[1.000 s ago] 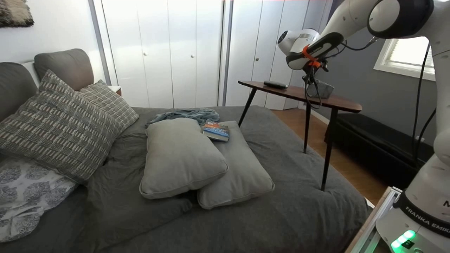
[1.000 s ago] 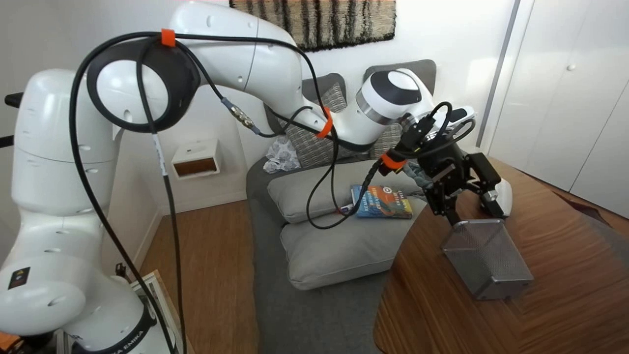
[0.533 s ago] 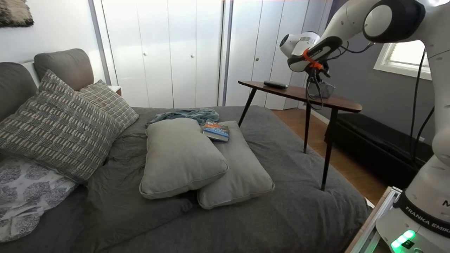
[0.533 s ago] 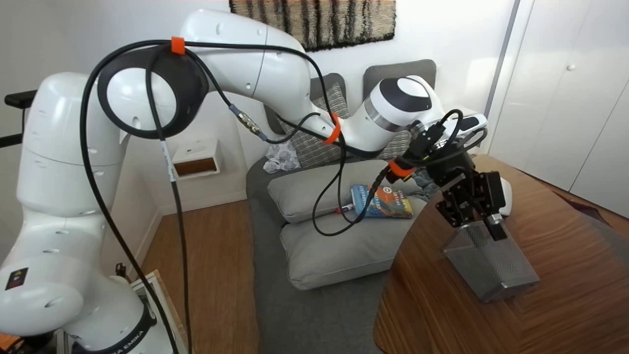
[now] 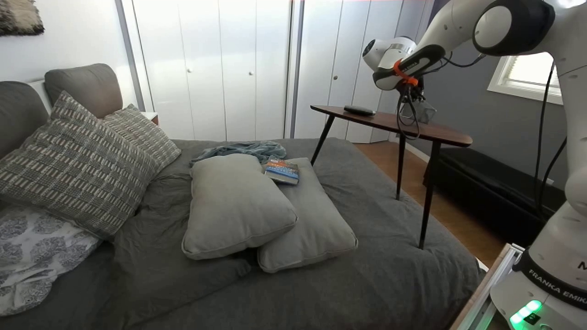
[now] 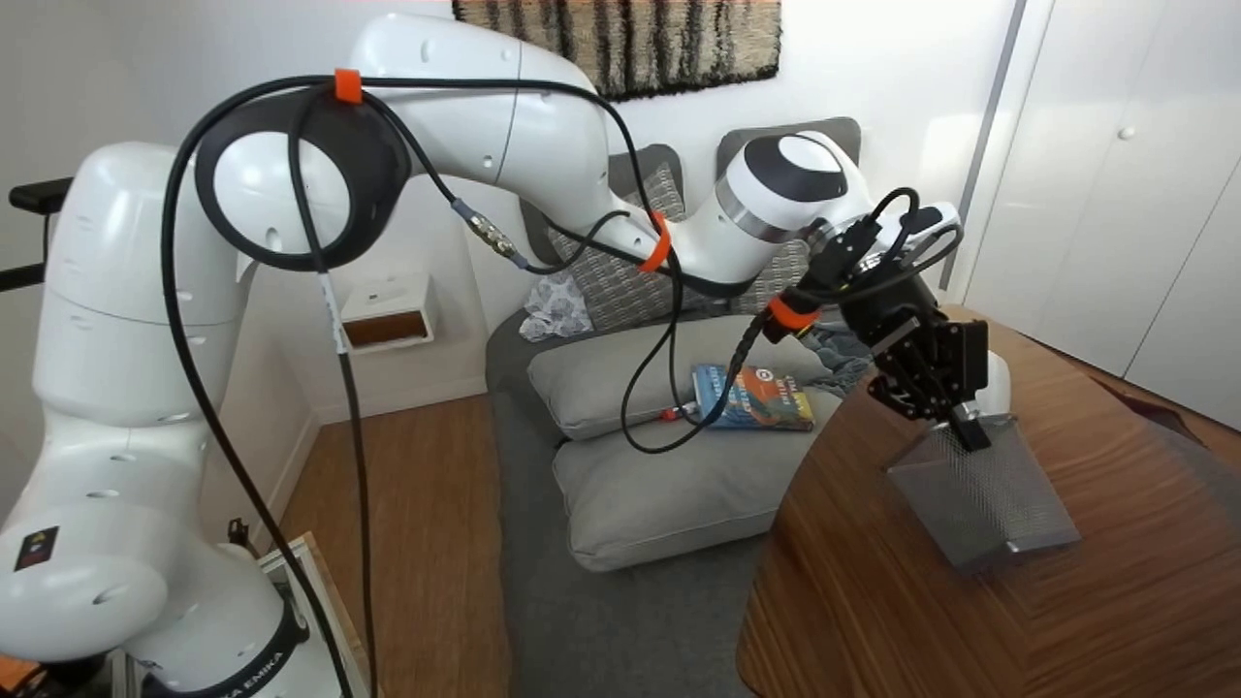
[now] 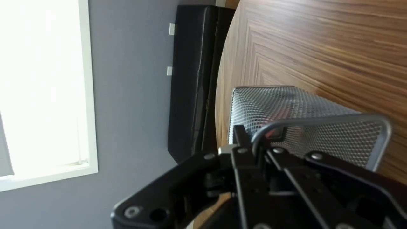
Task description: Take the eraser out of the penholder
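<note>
The penholder is a square grey mesh cup over the tabletop, its mouth toward the arm. My gripper is shut on its rim in the wrist view: one of the fingers lies outside the wall, while the other reaches inside. In an exterior view, the gripper comes down on the cup's near upper edge. Cables partly cover the penholder in an exterior view. Something red and dark shows within the mesh cup; I cannot tell whether it is the eraser.
The wooden table has a rounded edge. A dark flat object lies farther along it, and a white rounded thing shows behind the gripper. The bed with pillows and a book adjoins the table. A black bench stands beyond.
The fingers were apart at the penholder's mouth and have closed on its rim. Over the last half second, gripper and penholder have risen slightly together.
</note>
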Tool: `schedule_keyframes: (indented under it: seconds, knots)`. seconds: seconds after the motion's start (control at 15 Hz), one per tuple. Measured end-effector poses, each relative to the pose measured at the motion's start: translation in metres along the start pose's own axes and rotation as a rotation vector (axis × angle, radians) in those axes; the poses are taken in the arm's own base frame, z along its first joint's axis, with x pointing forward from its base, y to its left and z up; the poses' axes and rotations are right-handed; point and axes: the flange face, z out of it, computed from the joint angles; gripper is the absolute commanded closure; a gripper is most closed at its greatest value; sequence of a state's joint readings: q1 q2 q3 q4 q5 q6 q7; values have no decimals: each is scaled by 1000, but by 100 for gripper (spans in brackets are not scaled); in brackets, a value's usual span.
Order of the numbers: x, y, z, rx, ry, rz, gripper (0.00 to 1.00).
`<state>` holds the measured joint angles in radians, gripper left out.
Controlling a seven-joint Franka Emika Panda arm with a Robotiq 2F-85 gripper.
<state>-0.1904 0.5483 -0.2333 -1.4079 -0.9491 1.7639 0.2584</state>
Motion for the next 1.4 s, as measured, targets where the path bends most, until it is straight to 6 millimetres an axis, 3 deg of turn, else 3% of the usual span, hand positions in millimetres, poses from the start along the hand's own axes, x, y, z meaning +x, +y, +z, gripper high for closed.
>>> schedule_keyframes:
  seconds: [0.27, 0.87, 1.2, 1.4]
  knots:
    - [2, 5, -23, -42, 48, -38, 98]
    - [0, 20, -107, -272, 210, -187, 98]
    - [-1, 19, -132, -411, 261, -217, 98]
    - [-2, 16, -131, -466, 251, -234, 98]
